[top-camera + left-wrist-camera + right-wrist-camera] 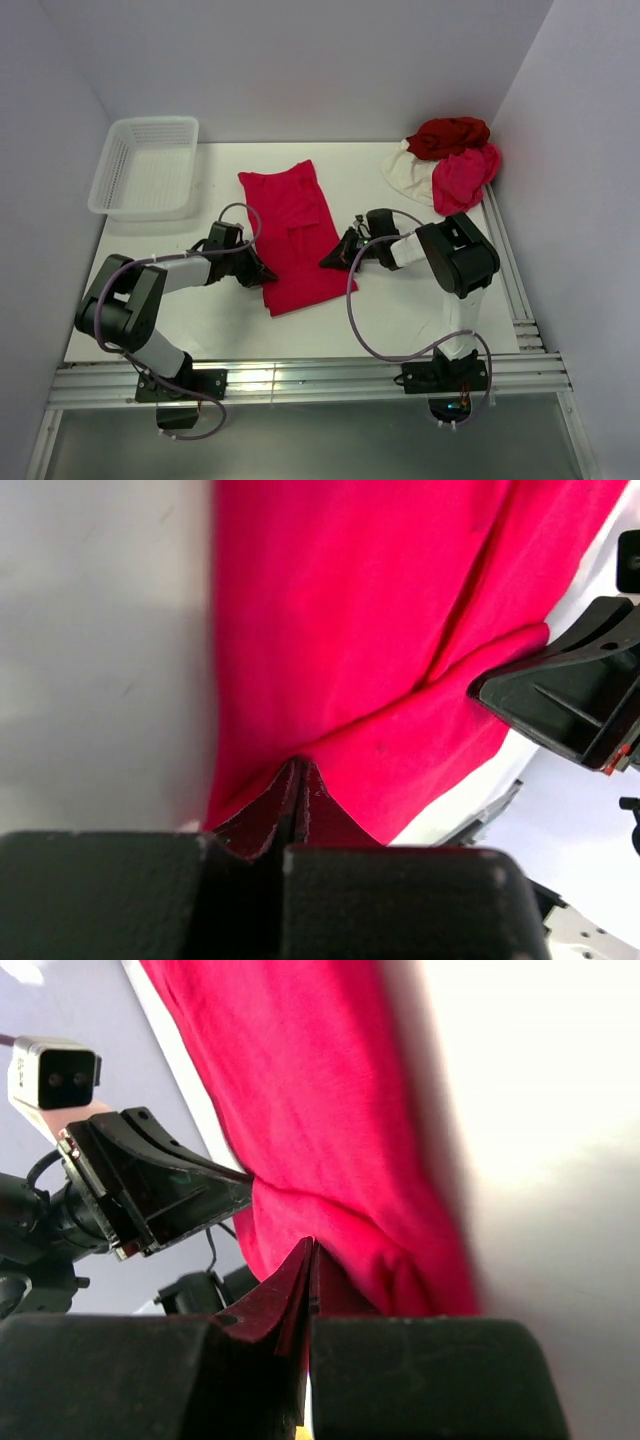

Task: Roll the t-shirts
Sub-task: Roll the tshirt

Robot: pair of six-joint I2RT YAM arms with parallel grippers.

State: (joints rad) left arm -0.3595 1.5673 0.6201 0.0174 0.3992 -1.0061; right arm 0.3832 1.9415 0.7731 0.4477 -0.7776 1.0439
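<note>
Now | left hand (266,277): pinching crimson t-shirt (295,215) edge | right hand (330,261): pinching opposite edge

Left gripper (269,279) and right gripper (326,263) pinch crimson t-shirt (295,225)

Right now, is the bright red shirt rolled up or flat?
Flat, not rolled. The red shirt lies as a long strip, edges pinched by the left claw and right claw.

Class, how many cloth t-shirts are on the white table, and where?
4. The bright crimson t-shirt lies flat in the middle; the dark red t-shirt, pink t-shirt and cream white t-shirt are heaped in the far right corner. The heap may hide more.
</note>
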